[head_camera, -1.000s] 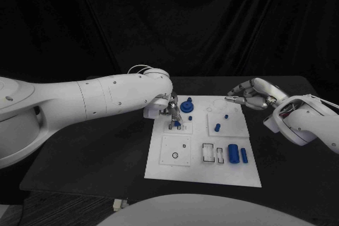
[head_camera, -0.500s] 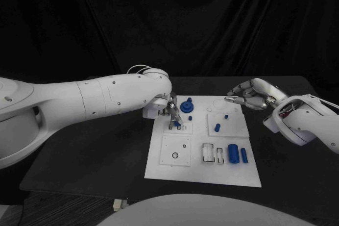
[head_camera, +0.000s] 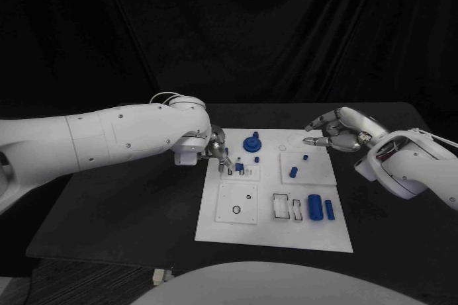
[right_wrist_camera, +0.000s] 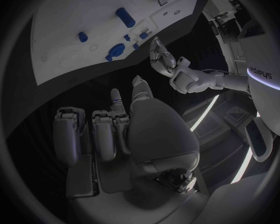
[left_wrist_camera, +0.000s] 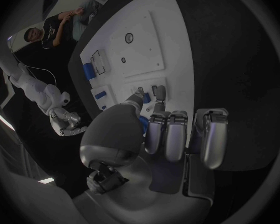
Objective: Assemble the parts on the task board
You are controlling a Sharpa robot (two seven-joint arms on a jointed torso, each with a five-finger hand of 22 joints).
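Observation:
The white task board point(head_camera: 272, 233) lies in the middle of the table. My left hand point(head_camera: 218, 150) hovers at its far left edge, fingers apart and holding nothing. Just beside its fingertips a small blue part point(head_camera: 239, 166) stands in a slot. A blue knob point(head_camera: 252, 144) stands at the far edge, a blue peg point(head_camera: 294, 172) in the square right of it, and two blue cylinders point(head_camera: 315, 206) lie near the front right. My right hand point(head_camera: 337, 134) hangs over the far right corner, fingers close together and empty. The right wrist view shows the board point(right_wrist_camera: 65, 69) and the left hand point(right_wrist_camera: 164, 60).
The black table point(head_camera: 124, 206) spreads wide on both sides of the board. My thick left arm point(head_camera: 105, 136) crosses above the table's left part. In the left wrist view the board point(left_wrist_camera: 146, 45) runs ahead of the fingers point(left_wrist_camera: 168, 134).
My left hand has moved a little to the left, still close to the small blue part in the slot. My right hand has barely moved.

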